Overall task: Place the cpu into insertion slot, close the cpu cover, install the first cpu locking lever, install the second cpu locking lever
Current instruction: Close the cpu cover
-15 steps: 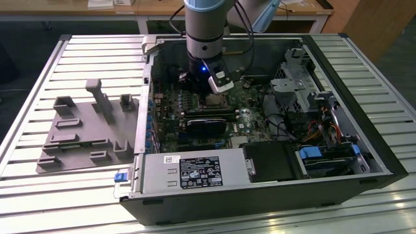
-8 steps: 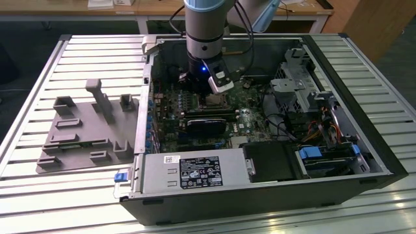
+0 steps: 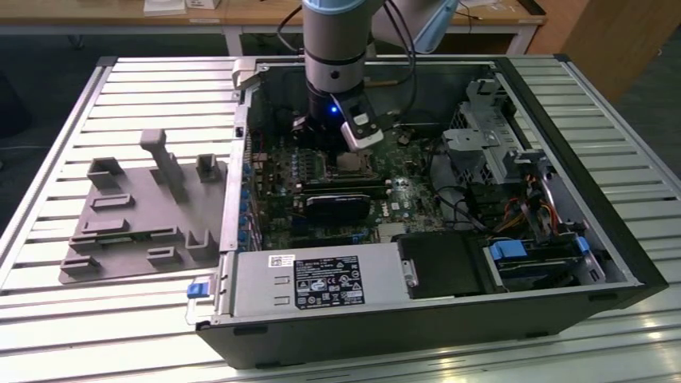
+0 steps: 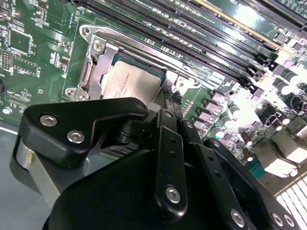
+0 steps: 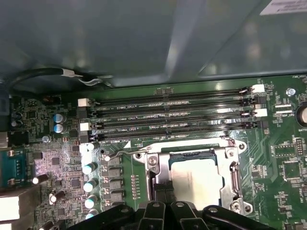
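Gripper (image 4: 169, 98) is low over the board inside the open computer case (image 3: 596, 199), its tip at the edge of the insertion slot (image 5: 151, 162). The tip is shut together on nothing. In the exterior view it hangs under the arm (image 3: 338, 48), directly above the socket area.

The cpu (image 5: 194, 179) is seated in the slot. It lies flat with its pale metal top facing up. It is square, so it has no long axis, and its edges run parallel to the memory slots (image 5: 168, 117). The gripper body cuts off the edge of the chip nearest the gripper.

The cpu cover (image 5: 231, 172) lies down around the chip, which shows through its window. A thin locking lever (image 5: 168, 145) runs along the socket side facing the memory slots. Whether it is latched is not clear.

Writing: there is faint print on the chip top and white lettering beside the memory slots. There is also a white label (image 3: 330, 283) on the power supply (image 3: 271, 287).

A black cable (image 5: 48, 73) loops beyond the slots. A grey fixture plate (image 3: 139, 215) lies on the slatted table (image 3: 64, 120), toward the exterior view's left of the case.
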You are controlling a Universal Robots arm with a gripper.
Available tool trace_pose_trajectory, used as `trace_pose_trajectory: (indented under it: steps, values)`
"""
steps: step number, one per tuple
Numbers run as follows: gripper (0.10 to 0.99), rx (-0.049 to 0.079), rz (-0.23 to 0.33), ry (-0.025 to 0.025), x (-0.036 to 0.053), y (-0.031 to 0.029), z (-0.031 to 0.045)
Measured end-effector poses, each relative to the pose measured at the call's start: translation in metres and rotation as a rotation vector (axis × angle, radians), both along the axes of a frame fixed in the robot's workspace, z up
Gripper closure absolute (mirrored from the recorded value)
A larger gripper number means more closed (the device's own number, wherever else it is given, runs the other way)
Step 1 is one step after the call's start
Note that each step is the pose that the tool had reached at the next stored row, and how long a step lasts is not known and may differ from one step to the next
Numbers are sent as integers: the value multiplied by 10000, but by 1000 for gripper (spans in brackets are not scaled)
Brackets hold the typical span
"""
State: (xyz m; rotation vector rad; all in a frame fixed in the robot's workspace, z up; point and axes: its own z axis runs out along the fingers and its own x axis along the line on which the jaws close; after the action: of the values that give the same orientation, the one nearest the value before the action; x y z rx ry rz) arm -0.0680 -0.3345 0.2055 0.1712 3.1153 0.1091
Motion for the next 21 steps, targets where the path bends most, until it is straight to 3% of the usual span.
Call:
trace_pose_trajectory:
  steps: [5,10,21]
  values:
    - [980,0,0,-6,0,0,67]
    - [980,0,0,-6,16,1,68]
    - [980,-2,-1,-6,226,18,68]
